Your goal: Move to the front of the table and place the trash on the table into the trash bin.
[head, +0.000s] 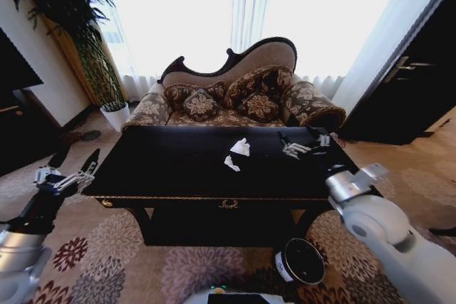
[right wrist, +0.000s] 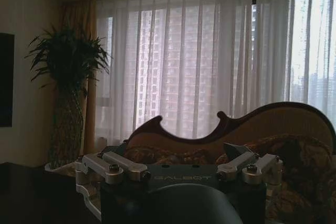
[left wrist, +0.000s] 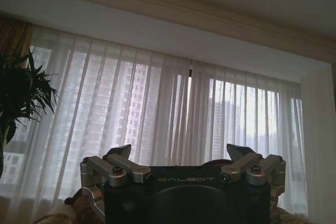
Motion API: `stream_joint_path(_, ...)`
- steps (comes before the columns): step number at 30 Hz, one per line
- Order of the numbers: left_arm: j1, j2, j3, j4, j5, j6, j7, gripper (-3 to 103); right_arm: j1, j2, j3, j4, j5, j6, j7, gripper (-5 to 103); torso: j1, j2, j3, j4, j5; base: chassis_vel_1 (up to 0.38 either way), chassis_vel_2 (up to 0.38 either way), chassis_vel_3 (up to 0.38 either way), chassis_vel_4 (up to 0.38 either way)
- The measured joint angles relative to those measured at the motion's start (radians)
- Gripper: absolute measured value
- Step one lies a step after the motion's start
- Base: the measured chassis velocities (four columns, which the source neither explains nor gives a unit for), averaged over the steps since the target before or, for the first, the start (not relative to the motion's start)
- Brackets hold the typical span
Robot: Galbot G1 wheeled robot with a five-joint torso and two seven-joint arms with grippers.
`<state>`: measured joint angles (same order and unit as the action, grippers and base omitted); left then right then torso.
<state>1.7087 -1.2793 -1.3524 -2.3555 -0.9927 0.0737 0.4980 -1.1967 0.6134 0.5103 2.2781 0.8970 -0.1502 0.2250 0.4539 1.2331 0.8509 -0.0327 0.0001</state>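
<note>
Glossy black gold-trimmed rectangular counter bears crumpled white tissue; right pincer hovers wide beside it, left pincer wide, waiting.

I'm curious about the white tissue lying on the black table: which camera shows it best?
The head view: the tissue lies in plain sight on the table. Both wrist views look toward the curtains instead.

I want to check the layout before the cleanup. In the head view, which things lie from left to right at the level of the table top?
Left gripper, open, left of the table → small paper scrap → crumpled tissue → right gripper, open, over the table's right part.
</note>
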Motion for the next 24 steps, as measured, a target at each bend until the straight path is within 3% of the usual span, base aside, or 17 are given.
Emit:
stream_joint_path(1,0.000,0.000,0.000,0.000,0.000,0.000,0.000,100,0.000,0.000,0.000,0.000,0.000,0.000,0.000,100,0.000,0.000,0.000,0.0000,0.0000,0.000,0.000,0.000,0.000)
stream_joint_path(5,0.003,-0.020,-0.006,-0.007,0.008,0.000,0.000,100,0.213,-0.078,-0.202,-0.110,0.026,-0.020,0.008,100,0.000,0.000,0.000,0.0006,-0.0004,0.000,0.000,0.000,0.000)
stream_joint_path(12,0.012,-0.041,0.002,-0.005,0.038,0.000,0.000,100,0.453,-0.120,-0.407,-0.268,0.031,-0.031,-0.033,100,0.000,0.000,0.000,-0.0001,0.0000,0.000,0.000,0.000,0.000)
stream_joint_path(17,0.021,-0.066,0.003,-0.008,0.061,-0.001,0.000,100,0.618,-0.057,-0.567,-0.354,0.020,-0.029,-0.034,100,0.000,0.000,0.000,0.0003,-0.0008,0.000,0.000,0.000,0.000)
stream_joint_path(24,0.047,-0.093,-0.007,-0.025,0.071,-0.002,0.000,100,0.686,0.034,-0.687,-0.398,-0.018,-0.030,-0.036,100,0.000,0.000,0.000,0.0001,-0.0003,0.000,0.000,0.000,0.000)
